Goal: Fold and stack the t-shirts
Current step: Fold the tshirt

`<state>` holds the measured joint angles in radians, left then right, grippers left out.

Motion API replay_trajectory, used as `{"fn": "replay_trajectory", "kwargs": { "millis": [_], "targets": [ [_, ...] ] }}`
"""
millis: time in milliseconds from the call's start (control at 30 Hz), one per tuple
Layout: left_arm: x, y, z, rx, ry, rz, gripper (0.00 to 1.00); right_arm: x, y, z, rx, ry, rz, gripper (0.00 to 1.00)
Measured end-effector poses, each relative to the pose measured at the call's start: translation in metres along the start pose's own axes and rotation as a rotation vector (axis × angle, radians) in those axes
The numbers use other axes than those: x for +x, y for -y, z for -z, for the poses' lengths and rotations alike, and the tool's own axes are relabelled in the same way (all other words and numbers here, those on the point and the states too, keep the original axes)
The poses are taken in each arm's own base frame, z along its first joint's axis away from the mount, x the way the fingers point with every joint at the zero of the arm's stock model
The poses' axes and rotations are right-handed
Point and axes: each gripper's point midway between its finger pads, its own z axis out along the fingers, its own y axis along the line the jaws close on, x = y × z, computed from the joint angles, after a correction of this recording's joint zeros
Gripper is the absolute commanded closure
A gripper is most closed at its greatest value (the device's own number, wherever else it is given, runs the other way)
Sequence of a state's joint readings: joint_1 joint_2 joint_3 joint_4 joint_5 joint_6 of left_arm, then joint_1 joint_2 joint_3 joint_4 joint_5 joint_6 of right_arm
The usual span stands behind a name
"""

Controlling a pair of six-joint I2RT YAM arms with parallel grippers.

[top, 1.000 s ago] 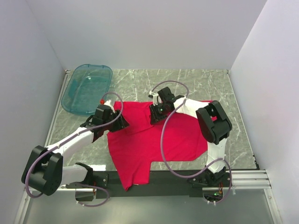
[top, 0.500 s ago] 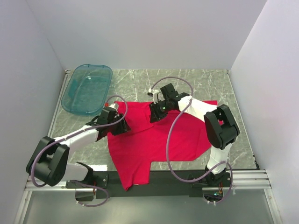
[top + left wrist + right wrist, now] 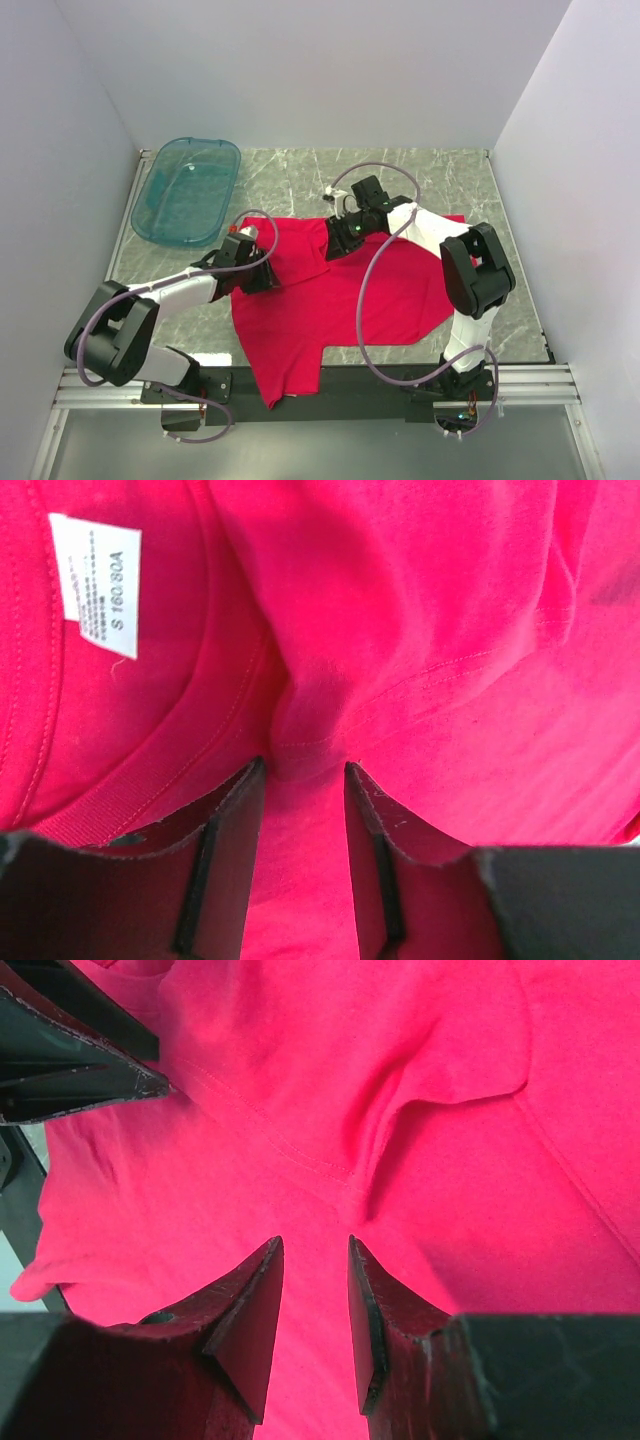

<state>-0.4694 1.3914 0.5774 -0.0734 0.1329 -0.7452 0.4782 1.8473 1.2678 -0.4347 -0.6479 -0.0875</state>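
A bright red short-sleeved t-shirt (image 3: pixel 340 310) lies spread at the middle of the grey-green marble table (image 3: pixel 430 180). Its far edge runs roughly straight from 10 to 2 o'clock. Its near corner, at 7 o'clock, hangs past the table's front edge onto the black base rail (image 3: pixel 360 385). A band of marble runs between that far edge and the white back wall (image 3: pixel 320 70), and a narrower strip lies at 3 o'clock between the t-shirt's right side and the right wall. A translucent teal plastic tub (image 3: pixel 185 190) sits in the 10 o'clock corner, close to the left wall and apart from the cloth. The left claw (image 3: pixel 262 275) is at the t-shirt's 9 o'clock edge, just beside the ribbed collar (image 3: pixel 150 790) and the white care label (image 3: pixel 95 580). In the left wrist view, the left claw (image 3: pixel 303 770) has a raised pleat of red fabric between its fingers, which are still closing, so it does not yet grasp the t-shirt. The right claw (image 3: pixel 335 245) is at the far edge near 12 o'clock. In its wrist view, the right claw (image 3: pixel 315 1245) has its fingers parted over cloth that lies flat in the gap. A crease ends just ahead of the tips, so the claw is released. The two claws are on different parts of the cloth, the left one at its left side and the right one near the middle of its far edge.
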Motion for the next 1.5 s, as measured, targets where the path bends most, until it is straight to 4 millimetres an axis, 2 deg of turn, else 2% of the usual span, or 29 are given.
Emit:
{"fn": "replay_trajectory", "kwargs": {
  "millis": [133,267,533,667,900,1200,1500],
  "targets": [
    [-0.001,0.001,-0.003,0.004,0.007,-0.003,0.57,-0.001,0.003,0.003,-0.004,0.007,-0.008,0.6],
    [-0.003,0.002,-0.004,0.004,0.014,-0.006,0.63,-0.001,0.001,0.003,-0.014,0.009,-0.01,0.6],
    [-0.003,0.002,-0.005,-0.006,0.02,-0.013,0.64,-0.002,0.0,0.003,-0.022,0.01,-0.011,0.6],
    [-0.001,-0.001,-0.003,-0.023,0.014,-0.015,0.68,-0.002,0.0,0.003,-0.024,0.01,-0.011,0.6],
    [0.0,-0.002,0.003,-0.029,0.013,-0.016,0.85,-0.002,0.0,0.003,-0.025,0.01,-0.011,0.6],
    [0.001,-0.001,0.005,-0.026,0.007,-0.017,0.95,-0.002,0.0,0.003,-0.026,0.01,-0.011,0.6],
    [0.002,0.009,0.012,0.02,-0.005,-0.018,0.94,-0.002,0.0,0.004,-0.03,0.013,-0.014,0.6]
  ]
}}
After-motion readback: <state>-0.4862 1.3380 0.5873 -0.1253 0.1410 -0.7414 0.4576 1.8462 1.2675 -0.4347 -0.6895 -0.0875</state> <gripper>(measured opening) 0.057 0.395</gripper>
